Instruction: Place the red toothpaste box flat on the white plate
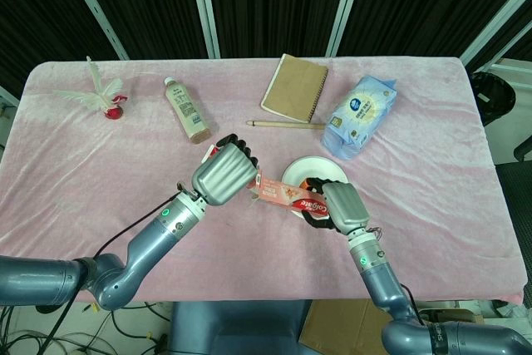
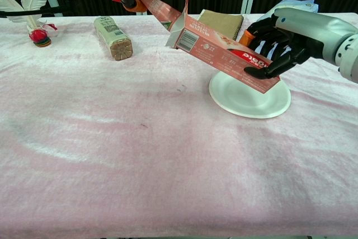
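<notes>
Now the right hand (image 2: 279, 40) grips the red toothpaste box (image 2: 224, 54), which hangs tilted above the white plate (image 2: 251, 103). The left hand (image 1: 223, 174) seems to hold the toothpaste tube sticking out of the box, though its fingers are partly hidden.

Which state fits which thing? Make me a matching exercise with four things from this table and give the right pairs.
Things:
1. red toothpaste box
2. white plate
3. bottle
4. notebook

States:
A. lying on its side on the pink cloth
B. held tilted in the air by the right hand
C. closed, beside a pencil
D. bare, on the cloth under the box's lower end

Pairs: 1-B, 2-D, 3-A, 4-C
</notes>
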You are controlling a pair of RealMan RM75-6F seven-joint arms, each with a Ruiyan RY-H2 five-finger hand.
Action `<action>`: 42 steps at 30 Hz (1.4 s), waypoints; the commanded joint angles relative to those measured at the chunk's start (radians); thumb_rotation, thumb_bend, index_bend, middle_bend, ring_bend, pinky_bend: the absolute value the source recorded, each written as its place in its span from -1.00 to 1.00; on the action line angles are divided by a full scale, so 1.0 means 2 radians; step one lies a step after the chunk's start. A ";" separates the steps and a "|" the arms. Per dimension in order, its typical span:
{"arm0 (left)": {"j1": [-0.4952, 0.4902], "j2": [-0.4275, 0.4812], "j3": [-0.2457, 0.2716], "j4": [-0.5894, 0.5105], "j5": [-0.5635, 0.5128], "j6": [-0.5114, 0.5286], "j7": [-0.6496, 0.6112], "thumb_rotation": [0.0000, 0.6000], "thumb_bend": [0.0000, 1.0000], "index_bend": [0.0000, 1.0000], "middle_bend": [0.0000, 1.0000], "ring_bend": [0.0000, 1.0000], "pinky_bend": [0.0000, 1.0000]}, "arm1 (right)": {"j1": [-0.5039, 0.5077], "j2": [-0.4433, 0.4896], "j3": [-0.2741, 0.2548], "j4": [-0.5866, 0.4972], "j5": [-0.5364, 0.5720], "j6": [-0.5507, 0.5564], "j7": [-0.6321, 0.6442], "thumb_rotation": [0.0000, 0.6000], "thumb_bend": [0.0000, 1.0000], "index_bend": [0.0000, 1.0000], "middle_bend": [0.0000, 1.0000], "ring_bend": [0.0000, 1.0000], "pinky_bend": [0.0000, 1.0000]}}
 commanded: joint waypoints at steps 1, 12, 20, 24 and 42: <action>-0.001 0.001 0.001 -0.001 0.000 0.001 0.001 1.00 -0.36 0.20 0.19 -0.01 0.09 | 0.000 0.000 0.000 -0.001 0.000 0.000 0.000 1.00 -0.27 -0.13 -0.09 -0.14 -0.09; -0.004 0.002 0.000 -0.008 -0.002 0.007 0.007 1.00 -0.36 0.20 0.19 -0.01 0.09 | -0.001 -0.001 0.002 -0.004 0.003 0.004 0.000 1.00 -0.27 -0.13 -0.08 -0.14 -0.09; -0.007 0.000 0.002 -0.008 -0.002 0.009 0.012 1.00 -0.36 0.20 0.19 -0.01 0.10 | -0.001 0.000 0.003 -0.003 0.005 0.003 0.000 1.00 -0.27 -0.13 -0.09 -0.14 -0.09; -0.008 -0.002 0.002 -0.008 -0.001 0.012 0.014 1.00 -0.36 0.20 0.19 -0.01 0.10 | -0.002 0.000 0.002 -0.001 0.004 0.003 0.002 1.00 -0.27 -0.13 -0.08 -0.14 -0.09; -0.013 -0.001 0.001 -0.014 -0.001 0.016 0.020 1.00 -0.36 0.20 0.19 -0.01 0.10 | -0.001 -0.003 0.006 -0.005 0.006 0.007 0.002 1.00 -0.27 -0.13 -0.09 -0.14 -0.09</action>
